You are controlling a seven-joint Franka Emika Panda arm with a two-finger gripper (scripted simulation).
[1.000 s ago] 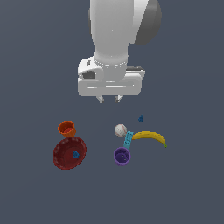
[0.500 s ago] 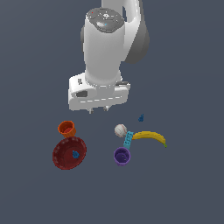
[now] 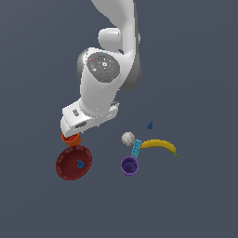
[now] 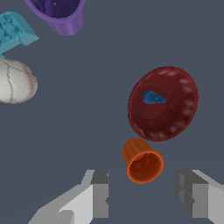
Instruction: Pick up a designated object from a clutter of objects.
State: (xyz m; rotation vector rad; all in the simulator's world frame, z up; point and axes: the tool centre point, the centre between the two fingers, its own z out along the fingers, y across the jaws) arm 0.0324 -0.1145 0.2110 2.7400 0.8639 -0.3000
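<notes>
On the dark tabletop [image 4: 87, 127], the end effector [image 4: 146, 199], fingers apart, should descend centred over the orange-red cup [image 4: 141, 161], clear of the scalloped bowl [image 4: 164, 103] beside it.

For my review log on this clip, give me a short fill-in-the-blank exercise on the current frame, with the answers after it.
1. In the wrist view the gripper has its jaws ____, with the orange-red cup between them.
2. A small blue piece lies inside the dark red ____.
3. The white ball touches the light blue ____.
4. The yellow ____ lies farthest toward the exterior view's right.

Missing words: open; bowl; brick; banana
</notes>
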